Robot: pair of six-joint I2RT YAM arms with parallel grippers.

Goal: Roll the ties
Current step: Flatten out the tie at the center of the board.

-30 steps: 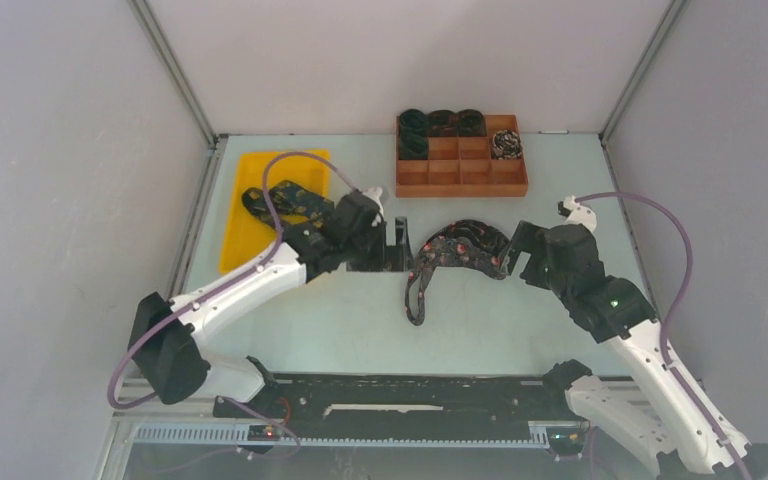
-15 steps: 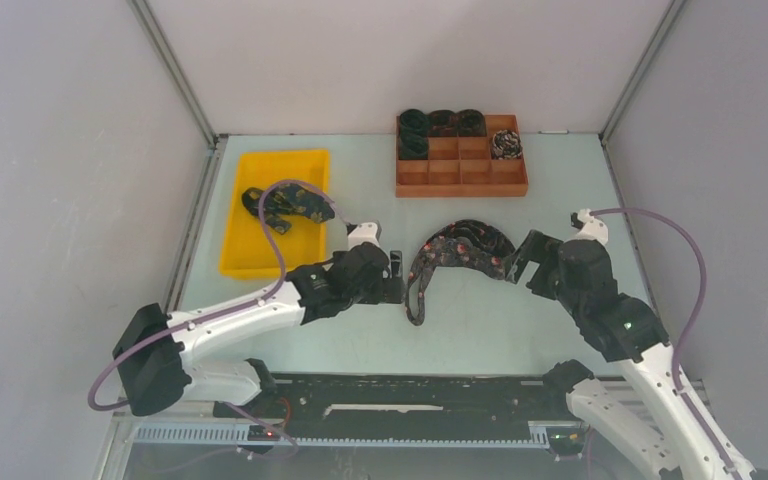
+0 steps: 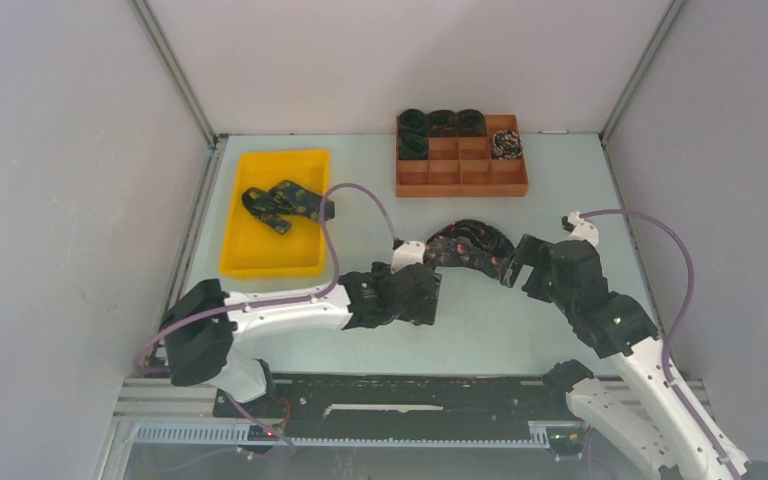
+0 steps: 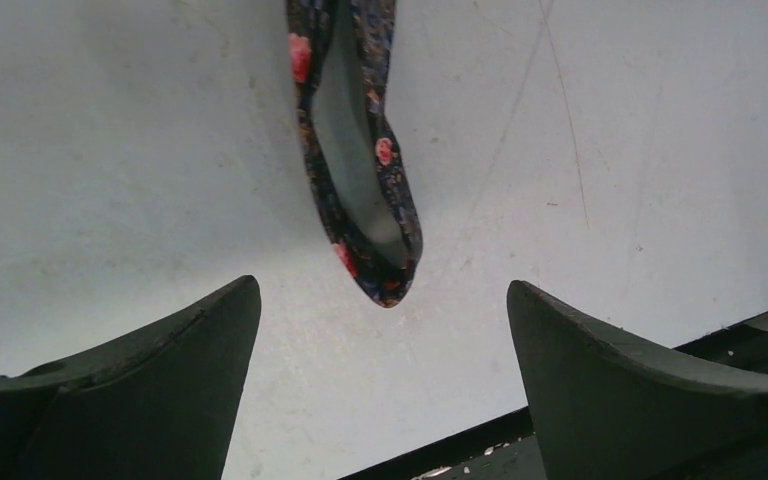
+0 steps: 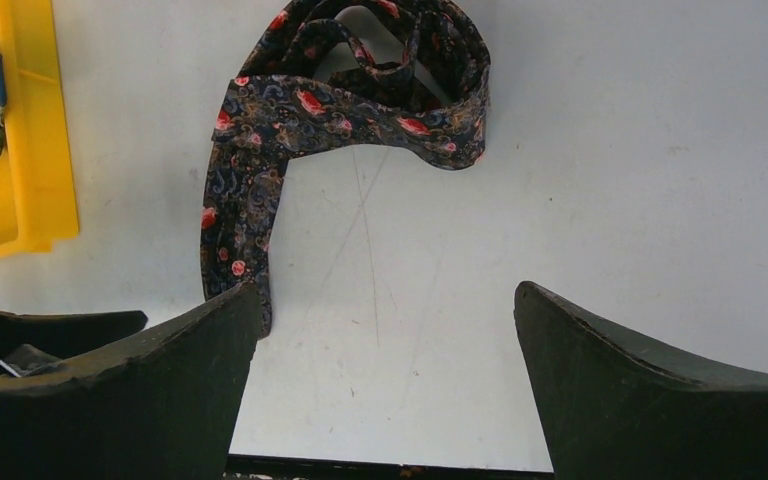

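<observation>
A dark tie with red specks [image 3: 470,241] lies loosely curled at the table's middle. In the right wrist view the tie [image 5: 340,108] forms a loop with one tail running down toward the left finger. My left gripper [image 3: 428,292] hovers open over that tail, hiding it from above. Its own view shows the tie's folded end [image 4: 360,160] just ahead of the left gripper [image 4: 382,290], with nothing between the fingers. My right gripper [image 3: 513,262] stands open just right of the loop. In its own view the right gripper [image 5: 385,292] has bare table between its jaws.
A yellow tray [image 3: 250,255] at the left holds another dark tie [image 3: 285,202]. A wooden divided box [image 3: 460,176] at the back holds several rolled ties [image 3: 440,123]. The tray's edge [image 5: 30,150] shows in the right wrist view. A black rail runs along the near edge.
My left arm swung from beside the yellow tray toward me and rightward, ending over the tie's tail. The right gripper shifted only slightly. Both stayed open.
</observation>
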